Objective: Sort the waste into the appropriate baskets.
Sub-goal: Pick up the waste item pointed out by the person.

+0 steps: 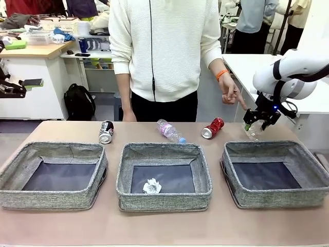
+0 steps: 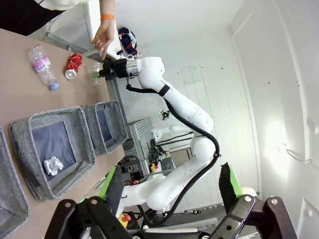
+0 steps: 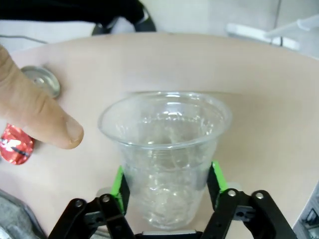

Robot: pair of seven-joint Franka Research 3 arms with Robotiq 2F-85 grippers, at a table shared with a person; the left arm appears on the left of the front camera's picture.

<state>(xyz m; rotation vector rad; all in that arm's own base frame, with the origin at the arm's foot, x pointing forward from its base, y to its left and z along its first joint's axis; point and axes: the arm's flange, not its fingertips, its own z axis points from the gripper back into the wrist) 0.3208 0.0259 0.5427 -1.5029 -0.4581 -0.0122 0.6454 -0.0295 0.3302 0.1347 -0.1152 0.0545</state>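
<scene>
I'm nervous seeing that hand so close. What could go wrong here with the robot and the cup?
The thin clear cup, with the right jaws against its sides, could buckle or slip out. The person's finger points right beside it and could get bumped.

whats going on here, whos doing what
The right gripper has its green pads against both sides of the clear plastic cup, which lies on its side at the far right of the table behind the right basket. A person's finger points at that cup. The paper ball lies in the middle basket. The black-and-silver can, bottle and red can lie on the table behind the baskets. The left gripper is open, above the table.
</scene>
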